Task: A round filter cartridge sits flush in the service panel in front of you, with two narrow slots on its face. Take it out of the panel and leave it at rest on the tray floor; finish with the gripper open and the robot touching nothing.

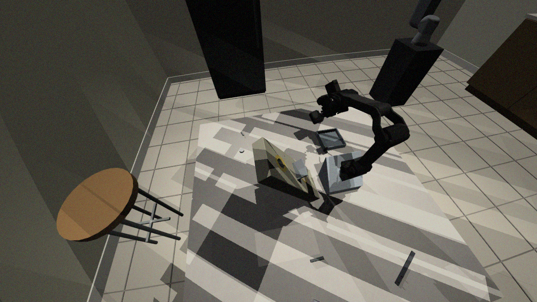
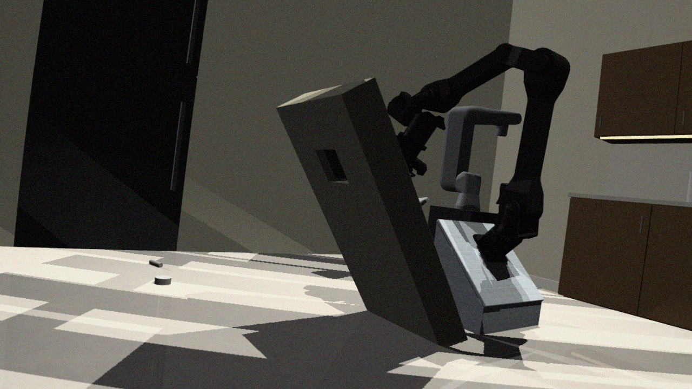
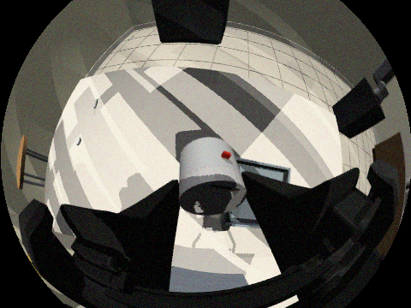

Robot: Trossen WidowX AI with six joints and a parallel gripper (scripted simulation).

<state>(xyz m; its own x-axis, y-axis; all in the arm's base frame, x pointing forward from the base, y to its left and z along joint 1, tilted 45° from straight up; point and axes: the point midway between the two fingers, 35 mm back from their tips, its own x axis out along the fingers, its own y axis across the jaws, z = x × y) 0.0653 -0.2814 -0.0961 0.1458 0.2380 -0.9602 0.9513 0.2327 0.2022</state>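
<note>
Cream and dark shadow bands are crossing the work surface (image 1: 360,240) (image 2: 193,309) in the top view, where the service panel (image 1: 262,165) (image 2: 367,193) is leaning at the centre of the frame, its round opening (image 1: 281,162) ringed in yellow and reading dark. Right of centre, the black arm (image 1: 390,135) (image 2: 537,120) is rising from a pale blue-grey sloped base (image 1: 332,183) (image 2: 464,270) and bending over toward the upper middle. Its gripper (image 1: 319,112) (image 2: 413,166) (image 3: 211,181) is hanging above the work surface, near the tray (image 1: 319,140) (image 3: 288,175), which is lying just beyond the base; the fingertips are too dark to read here. A round wooden stool (image 1: 97,204) (image 3: 21,162) is standing at lower left, and a dark flat bar (image 1: 405,268) is lying at lower right. In the exterior view, the panel is showing its dark back at the centre of the frame, tilting, with a rectangular opening (image 2: 332,166) in its upper part. The gripper is partly hiding behind the panel's right edge. A small squat disc (image 2: 162,280) and a short dark rod (image 2: 155,263) are lying at left. In the wrist view, the filter cartridge (image 3: 210,167), a pale cylinder bearing a small red mark (image 3: 226,155), is sitting at the centre of the frame, out of the panel; the gripper is pinching it between its two black fingers. The tray is showing behind it, right of centre, partly covered by the cartridge and the right-hand finger.
</note>
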